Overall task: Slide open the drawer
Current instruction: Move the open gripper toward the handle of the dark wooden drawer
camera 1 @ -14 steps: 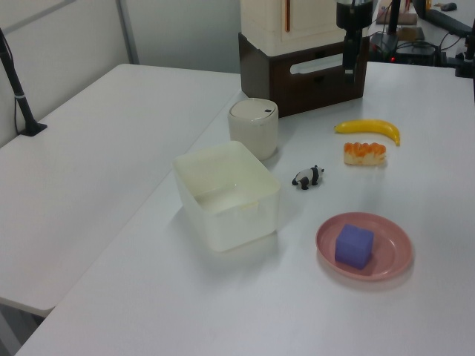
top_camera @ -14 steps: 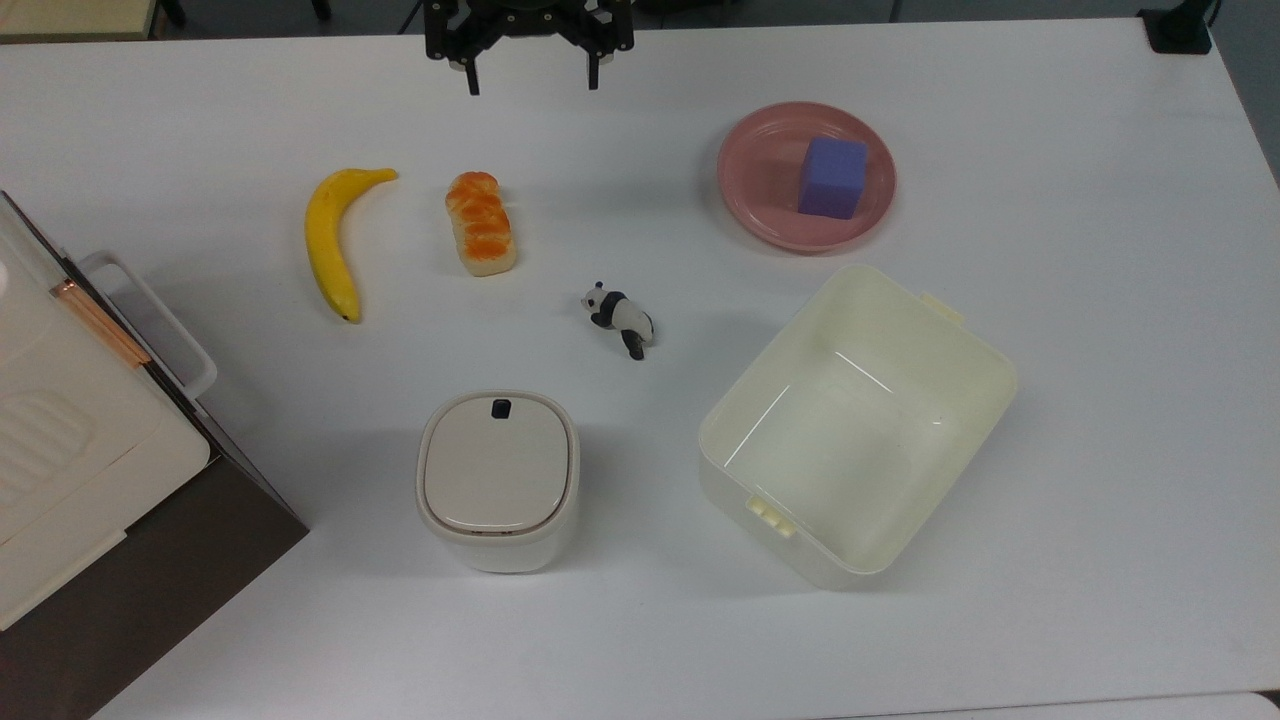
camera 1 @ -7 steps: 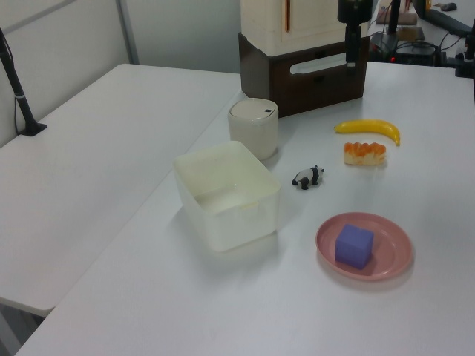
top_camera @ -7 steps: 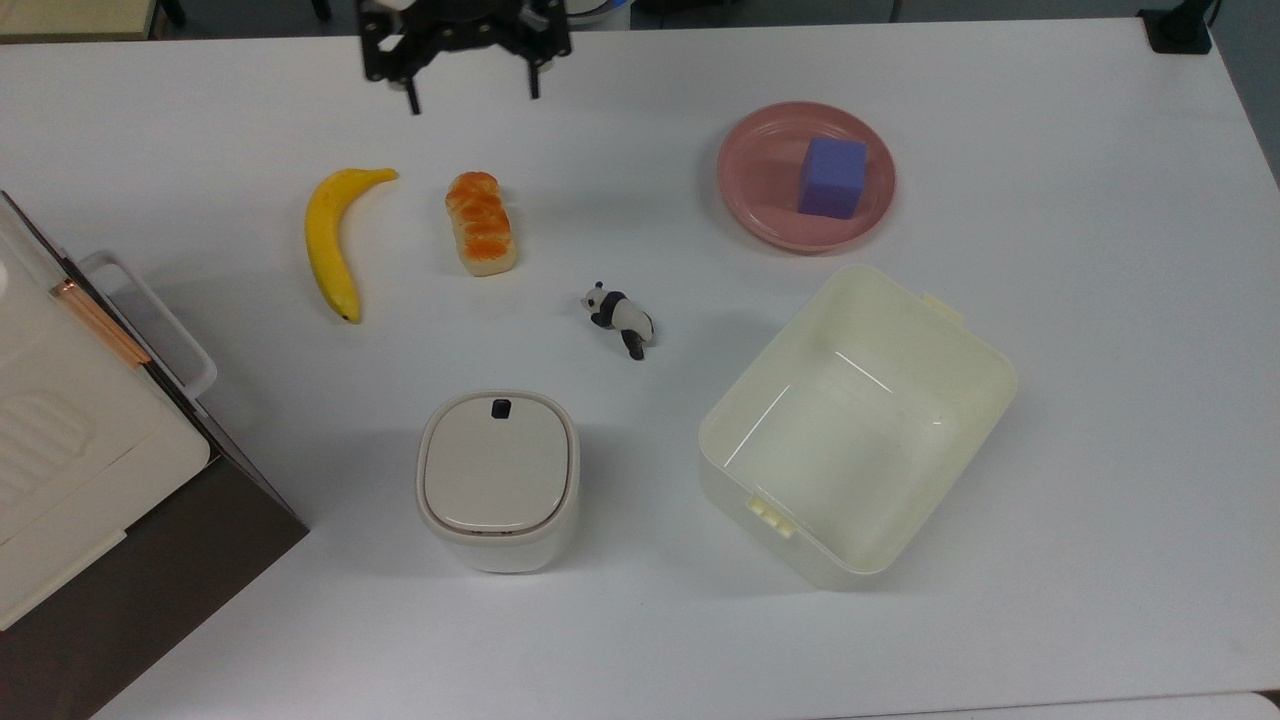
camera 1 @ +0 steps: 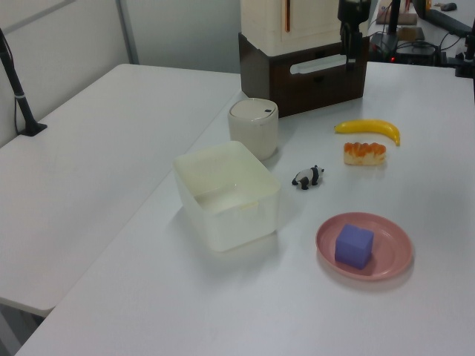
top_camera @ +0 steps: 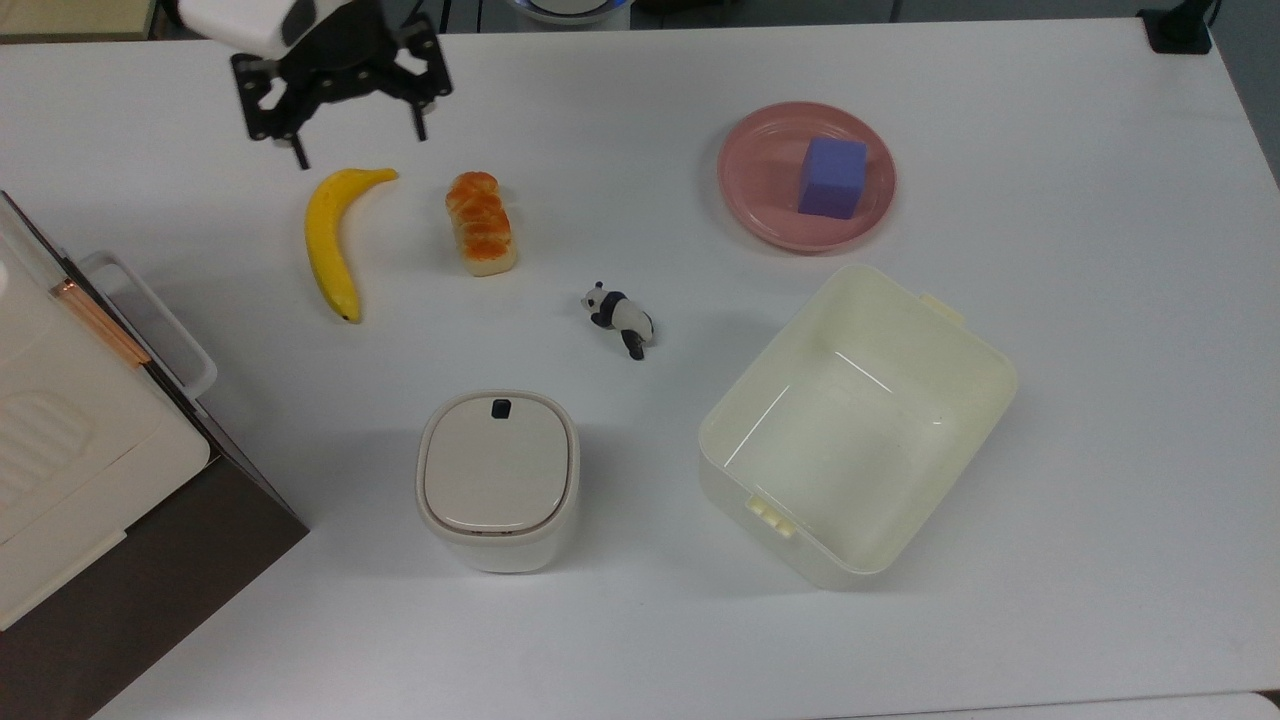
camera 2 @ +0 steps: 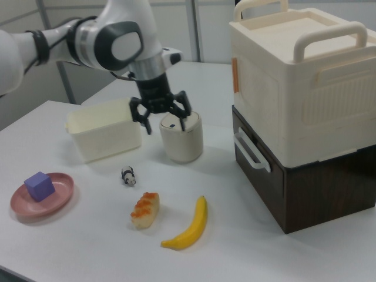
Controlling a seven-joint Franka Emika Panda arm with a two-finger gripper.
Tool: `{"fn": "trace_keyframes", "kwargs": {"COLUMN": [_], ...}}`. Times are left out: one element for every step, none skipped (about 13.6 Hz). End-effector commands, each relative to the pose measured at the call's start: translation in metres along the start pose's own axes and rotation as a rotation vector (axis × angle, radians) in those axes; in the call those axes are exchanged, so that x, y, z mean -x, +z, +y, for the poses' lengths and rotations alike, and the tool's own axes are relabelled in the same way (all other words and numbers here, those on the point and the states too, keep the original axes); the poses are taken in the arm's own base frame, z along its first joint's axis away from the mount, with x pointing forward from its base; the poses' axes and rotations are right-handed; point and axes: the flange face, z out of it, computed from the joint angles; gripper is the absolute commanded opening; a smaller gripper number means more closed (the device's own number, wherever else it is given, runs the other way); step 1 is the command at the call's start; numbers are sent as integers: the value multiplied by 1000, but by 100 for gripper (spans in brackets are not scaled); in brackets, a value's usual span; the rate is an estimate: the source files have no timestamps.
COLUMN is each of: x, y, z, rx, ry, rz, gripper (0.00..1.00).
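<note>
- Since the earlier frames, the gripper (top_camera: 355,145) has been carried toward the top view's left, from near the middle of the far edge to a spot just above the stem end of the banana (top_camera: 333,240); nothing else on the worktop (top_camera: 1100,400) has been shifted.
- Top view: the jaws are seen spread apart, with nothing held between them. The drawer (top_camera: 150,330) is found at the top view's left edge, shut, its white loop handle standing out from the dark cabinet (top_camera: 150,590). A cream crate (top_camera: 70,430) is stacked on the cabinet. A bread roll (top_camera: 481,222) is laid just beside the banana, and a panda figure (top_camera: 621,317) is placed near the middle. A white lidded bin (top_camera: 497,480) and a cream tub (top_camera: 857,425) are set along the near side, and a pink plate (top_camera: 770,200) is loaded with a purple block (top_camera: 832,177).
- Left view: the gripper (camera 1: 352,52) is seen in front of the cabinet (camera 1: 260,67), with the drawer (camera 1: 319,74) and its white handle just behind it. The banana (camera 1: 369,129) is laid well below the gripper.
- Right view: the gripper (camera 2: 161,120) is hung with jaws apart in front of the lidded bin (camera 2: 182,144). The drawer (camera 2: 255,158) is shown closed in the cabinet (camera 2: 329,188), well apart from the gripper.
</note>
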Motion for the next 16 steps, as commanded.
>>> {"fn": "trace_keyframes", "kwargs": {"x": [-2, 0, 2, 3, 4, 7, 7, 8, 6, 5, 2, 1, 3, 4, 3, 1], "y": [22, 28, 32, 35, 38, 42, 51, 59, 65, 71, 77, 83, 84, 83, 87, 94], "z": [27, 35, 44, 52, 59, 66, 74, 83, 87, 90, 92, 95, 99, 102, 103, 104], "rx": [99, 125, 148, 166, 179, 189, 203, 219, 228, 236, 245, 249, 256, 270, 276, 288], "ry": [-109, -129, -147, -162, -180, -202, -222, -235, -246, -247, -247, -249, -245, -244, -252, -266], "rz": [-6, -15, -15, -6, 5, 13, 25, 39, 48, 57, 69, 72, 76, 81, 73, 65], "gripper": [100, 100, 100, 100, 100, 100, 100, 100, 100, 100, 100, 100, 100, 97, 97, 96]}}
